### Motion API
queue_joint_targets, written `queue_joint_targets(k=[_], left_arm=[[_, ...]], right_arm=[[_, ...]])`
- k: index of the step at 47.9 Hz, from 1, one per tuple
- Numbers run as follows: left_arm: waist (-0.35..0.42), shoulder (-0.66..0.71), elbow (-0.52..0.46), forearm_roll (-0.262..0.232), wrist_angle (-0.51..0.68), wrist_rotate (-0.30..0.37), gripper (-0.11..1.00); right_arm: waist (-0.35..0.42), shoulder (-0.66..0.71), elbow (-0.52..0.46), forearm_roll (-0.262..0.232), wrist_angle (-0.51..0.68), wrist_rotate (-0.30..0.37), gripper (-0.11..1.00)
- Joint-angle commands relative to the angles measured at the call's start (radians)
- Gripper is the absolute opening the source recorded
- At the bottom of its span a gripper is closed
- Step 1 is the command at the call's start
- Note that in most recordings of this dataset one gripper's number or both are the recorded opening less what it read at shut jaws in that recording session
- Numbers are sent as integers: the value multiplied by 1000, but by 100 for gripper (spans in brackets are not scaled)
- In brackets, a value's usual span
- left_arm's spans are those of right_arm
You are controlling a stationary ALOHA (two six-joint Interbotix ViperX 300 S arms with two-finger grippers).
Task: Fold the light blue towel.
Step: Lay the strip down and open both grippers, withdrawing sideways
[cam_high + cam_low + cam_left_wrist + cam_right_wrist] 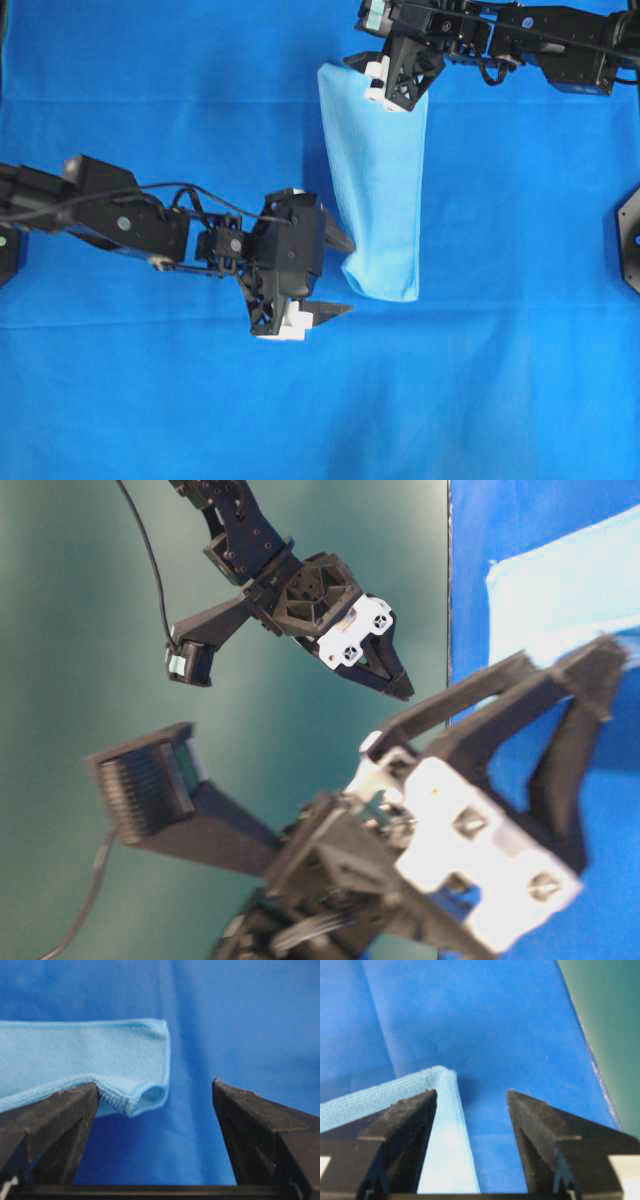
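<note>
The light blue towel (378, 180) lies folded into a long narrow strip on the deep blue cloth, running from top centre down to the middle. My left gripper (351, 276) is open at the strip's near left corner, with nothing gripped. In the left wrist view the rolled towel corner (135, 1095) rests beside the left finger (60, 1115), just inside the wide gap. My right gripper (372, 82) is open over the strip's far end. In the right wrist view the towel corner (445, 1110) lies flat along the left finger (405, 1125). Both grippers (570, 665) (395, 685) also appear in the table-level view.
A large deep royal-blue cloth (150, 400) covers the work surface under everything. Its far edge meets the green table (605, 1010) in the right wrist view. A black fixture (630, 235) sits at the right edge of the overhead view.
</note>
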Motion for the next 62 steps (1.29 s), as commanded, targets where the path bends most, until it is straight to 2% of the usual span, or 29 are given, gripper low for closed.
queue_joint_targets(k=[1,12,23,27,33,46,52,62], left_arm=[[2,-67,-8,3,44,3,84],[8,-227,3,5,204,5,82],[67,-396,91,5,207,60,82],[98,-448,137,5,175,71,82],[147,-520,229,5,58,74,81],[224,-607,396,5,-158,74,81],[235,-600,428,3,-210,71,81],[235,-586,420,5,-215,71,81]], right_arm=[[9,-41,-12,-2,8,0,62],[78,-176,38,-2,92,-2,62],[147,-350,170,0,110,18,62],[163,-425,242,14,95,31,62],[184,-549,351,52,55,64,62],[199,-756,540,74,-61,130,62],[199,-776,575,74,-86,153,62],[201,-765,571,72,-94,156,63]])
